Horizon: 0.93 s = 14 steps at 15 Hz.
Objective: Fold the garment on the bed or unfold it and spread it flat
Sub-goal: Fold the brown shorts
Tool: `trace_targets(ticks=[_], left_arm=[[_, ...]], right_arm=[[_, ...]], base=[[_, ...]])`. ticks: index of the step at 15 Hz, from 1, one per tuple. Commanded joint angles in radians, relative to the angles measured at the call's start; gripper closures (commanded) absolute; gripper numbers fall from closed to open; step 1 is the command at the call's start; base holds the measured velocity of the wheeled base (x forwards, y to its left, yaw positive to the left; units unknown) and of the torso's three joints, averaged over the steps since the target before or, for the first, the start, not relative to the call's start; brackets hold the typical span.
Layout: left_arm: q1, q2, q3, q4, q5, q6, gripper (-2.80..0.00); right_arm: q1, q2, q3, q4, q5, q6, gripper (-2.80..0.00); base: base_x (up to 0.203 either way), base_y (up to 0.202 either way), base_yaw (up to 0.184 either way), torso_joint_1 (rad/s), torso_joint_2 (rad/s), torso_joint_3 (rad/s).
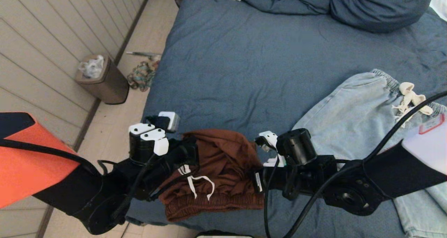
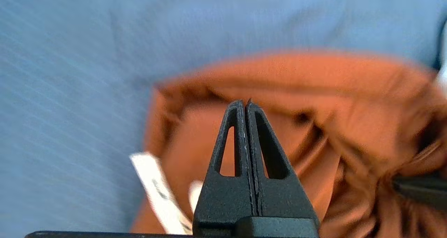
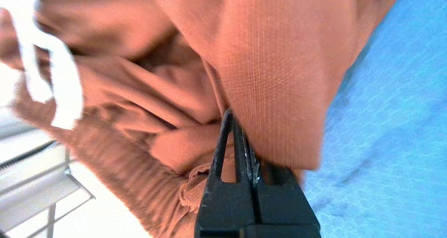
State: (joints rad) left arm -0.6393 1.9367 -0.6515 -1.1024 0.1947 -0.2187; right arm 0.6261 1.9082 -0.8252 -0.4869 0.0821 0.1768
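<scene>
A rust-brown garment (image 1: 223,161) with a white drawstring (image 1: 200,182) lies bunched at the near edge of the bed (image 1: 237,63), its ribbed waistband resting on the bed. My left gripper (image 1: 191,153) is at the garment's left side and my right gripper (image 1: 257,175) at its right side. In the left wrist view the left gripper (image 2: 244,103) is shut, its tips against the brown cloth (image 2: 314,91) with nothing seen between them. In the right wrist view the right gripper (image 3: 235,117) is shut too, with a fold of the garment (image 3: 272,73) draped over one finger.
Light-blue jeans (image 1: 352,108) lie spread on the bed's right side, partly under my right arm. A bunched blue duvet (image 1: 349,4) sits at the far end. On the floor to the left stand a brown bin (image 1: 101,80) and a cloth heap (image 1: 141,75).
</scene>
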Motion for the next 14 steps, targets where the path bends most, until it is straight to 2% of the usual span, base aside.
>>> trace_targets(ticks=[1,4,6,8,10,12,14], left_arm=[[0.038,-0.099,0.003,0.011,-0.004,-0.001,0.00],[0.054,-0.081,-0.039,0.060,-0.011,-0.001,0.00],[0.051,-0.038,-0.047,0.064,-0.012,-0.003,0.00],[0.011,0.004,-0.015,0.056,-0.013,-0.010,0.00],[-0.040,0.030,0.043,0.037,-0.015,-0.013,0.00],[-0.093,0.066,0.076,-0.006,-0.014,-0.013,0.00],[-0.113,0.119,0.075,-0.040,-0.010,-0.011,0.00]], right_arm=[[0.003,-0.106,-0.004,0.000,0.003,0.001,0.00],[0.007,-0.172,-0.084,0.025,0.008,0.002,0.00],[0.015,-0.158,-0.203,0.092,0.009,0.004,0.00],[0.051,-0.076,-0.281,0.155,0.010,0.009,0.00],[0.096,-0.013,-0.292,0.171,0.011,0.014,0.00],[0.098,0.017,-0.282,0.172,0.011,0.012,0.00],[0.098,0.064,-0.282,0.172,0.011,0.012,0.00]], base=[[0.000,0.000,0.000,0.000,0.00,0.000],[0.000,0.000,0.000,0.000,0.00,0.000],[0.000,0.000,0.000,0.000,0.00,0.000],[0.000,0.000,0.000,0.000,0.00,0.000],[0.000,0.000,0.000,0.000,0.00,0.000],[0.000,0.000,0.000,0.000,0.00,0.000],[0.000,0.000,0.000,0.000,0.00,0.000]])
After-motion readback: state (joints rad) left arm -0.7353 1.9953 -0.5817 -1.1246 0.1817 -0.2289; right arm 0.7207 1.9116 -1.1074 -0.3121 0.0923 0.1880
